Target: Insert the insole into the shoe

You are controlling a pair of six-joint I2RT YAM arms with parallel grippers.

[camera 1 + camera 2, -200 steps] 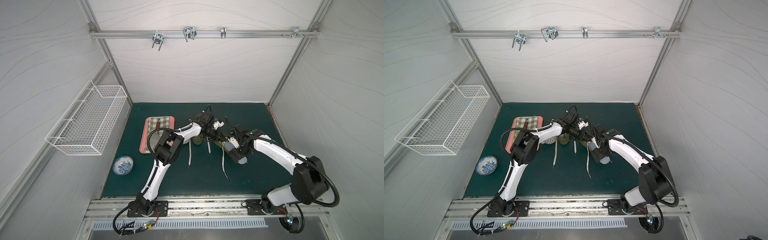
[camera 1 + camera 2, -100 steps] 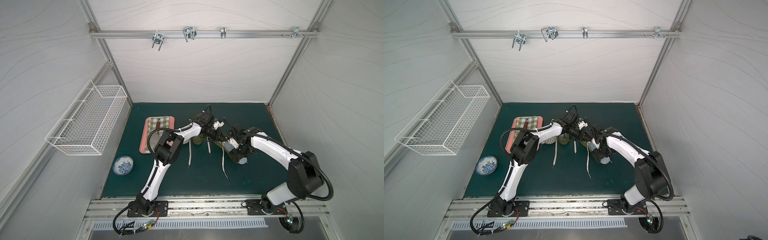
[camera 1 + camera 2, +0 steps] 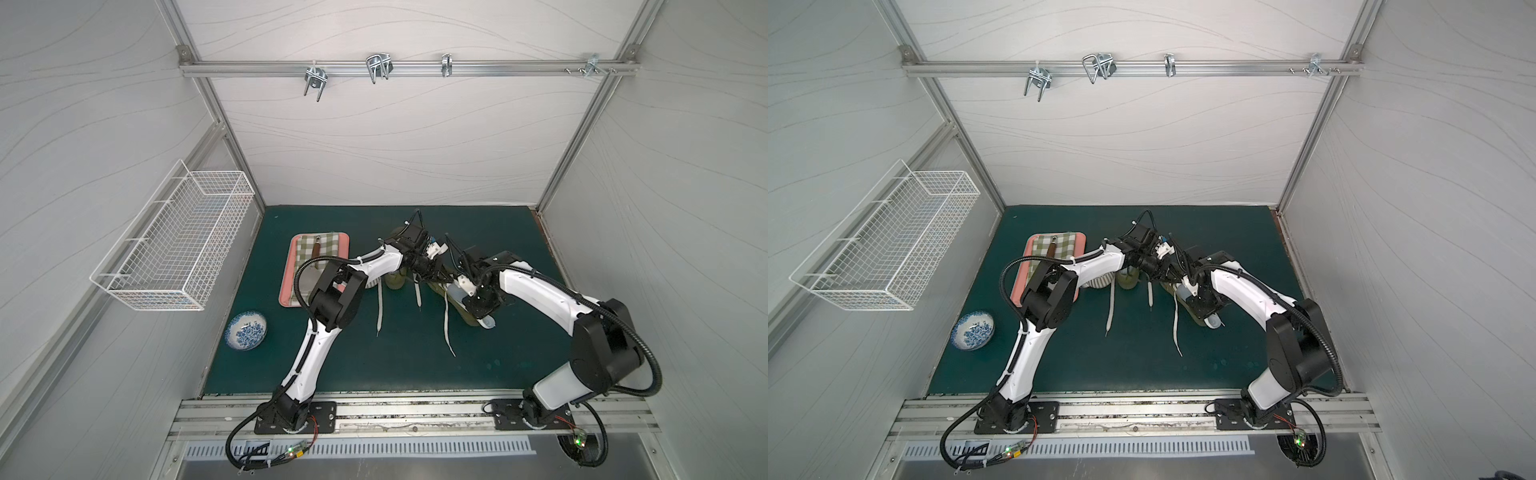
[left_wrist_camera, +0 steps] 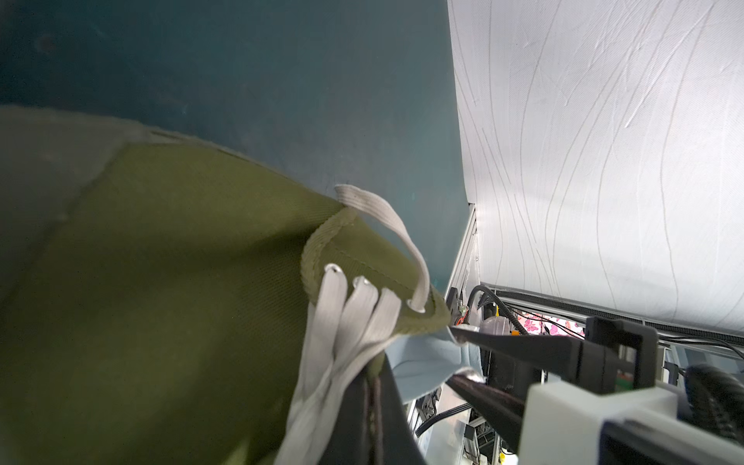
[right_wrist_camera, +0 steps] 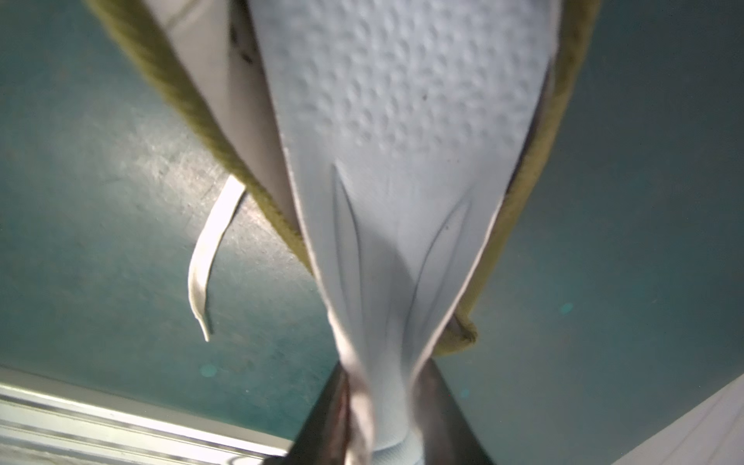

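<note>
Right wrist: insole heel pinched, toe end in shoe

Pale insole runs down frame centre, front inside olive shoe, heel end out. Bottom centre, right gripper pinches that heel, creasing it. Opposite, left gripper pressed together on shoe's laced edge. Risk: pushing w/ creased heel may buckle insole or drag shoe loose. Vs 1 s ago: right gripper was spread, now closed.

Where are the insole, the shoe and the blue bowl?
insole (image 5: 402, 120), right wrist view, its dimpled pale surface.
shoe (image 4: 161, 282), left wrist view, its olive canvas side.
blue bowl (image 3: 246, 336), in a top view, its patterned inside.
</note>
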